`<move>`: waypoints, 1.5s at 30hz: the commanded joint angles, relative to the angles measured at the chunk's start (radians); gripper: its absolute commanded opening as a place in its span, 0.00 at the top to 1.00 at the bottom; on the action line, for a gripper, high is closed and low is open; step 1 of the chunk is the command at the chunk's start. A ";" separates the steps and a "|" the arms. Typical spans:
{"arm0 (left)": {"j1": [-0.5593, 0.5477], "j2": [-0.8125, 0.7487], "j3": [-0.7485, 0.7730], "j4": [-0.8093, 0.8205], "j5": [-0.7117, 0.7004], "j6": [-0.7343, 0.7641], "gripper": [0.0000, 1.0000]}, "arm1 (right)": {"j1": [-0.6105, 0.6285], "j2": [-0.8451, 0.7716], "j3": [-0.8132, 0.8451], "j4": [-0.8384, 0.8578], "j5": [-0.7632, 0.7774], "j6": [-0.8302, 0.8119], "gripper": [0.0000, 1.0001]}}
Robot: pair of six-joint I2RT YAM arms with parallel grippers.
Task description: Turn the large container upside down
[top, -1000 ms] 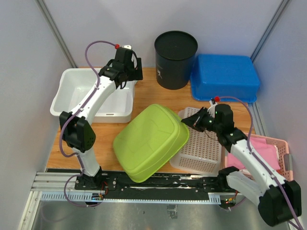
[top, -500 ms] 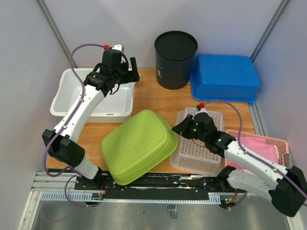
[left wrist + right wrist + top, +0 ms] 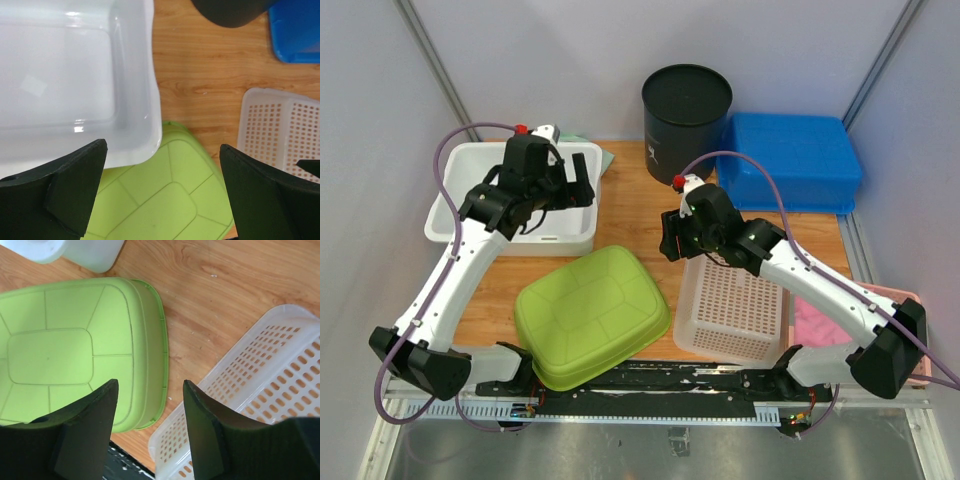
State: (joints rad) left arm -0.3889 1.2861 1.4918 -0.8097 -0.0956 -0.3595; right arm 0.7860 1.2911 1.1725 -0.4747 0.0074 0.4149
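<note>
The large container is a lime-green tub lying bottom-up on the table near its front edge. Its ribbed base faces up in the left wrist view and the right wrist view. My right gripper hovers above the wood between the green tub and the white perforated basket. It is open, with nothing between its fingers. My left gripper hangs wide open over the near right corner of the white tub. It holds nothing.
A white tub stands at the back left. The white perforated basket sits right of the green tub. A black bin and a blue bin stand at the back. A pink basket is at the far right.
The green tub dropped from a tilt against the basket to lie flat, bottom-up. My right gripper opened, let go of it and lifted away. My left arm swung left and nearer.
</note>
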 commanded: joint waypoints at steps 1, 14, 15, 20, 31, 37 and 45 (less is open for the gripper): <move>-0.002 0.001 -0.083 -0.026 -0.108 0.035 0.01 | 0.010 0.055 0.035 -0.082 0.057 -0.083 0.44; -0.003 0.234 -0.113 0.170 -0.155 0.005 0.03 | 0.064 0.072 0.016 0.025 -0.055 -0.058 0.35; -0.003 0.249 -0.111 0.191 -0.127 0.005 0.04 | 0.092 0.088 0.024 0.026 -0.042 -0.082 0.35; -0.002 0.347 -0.074 0.281 0.002 -0.008 0.23 | 0.116 0.203 0.062 0.050 0.016 -0.100 0.36; -0.001 0.440 0.141 0.219 -0.053 0.030 0.86 | 0.113 0.417 0.191 0.189 0.048 -0.064 0.38; 0.012 0.516 0.274 0.154 -0.105 0.036 0.36 | 0.106 0.487 0.165 0.418 0.072 -0.015 0.42; 0.035 0.492 0.336 0.079 -0.098 -0.005 0.10 | 0.088 0.599 0.166 0.588 0.069 0.074 0.46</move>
State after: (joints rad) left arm -0.3702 1.8019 1.8023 -0.6792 -0.1825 -0.3458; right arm 0.8886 1.8278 1.3312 0.0032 0.0547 0.4374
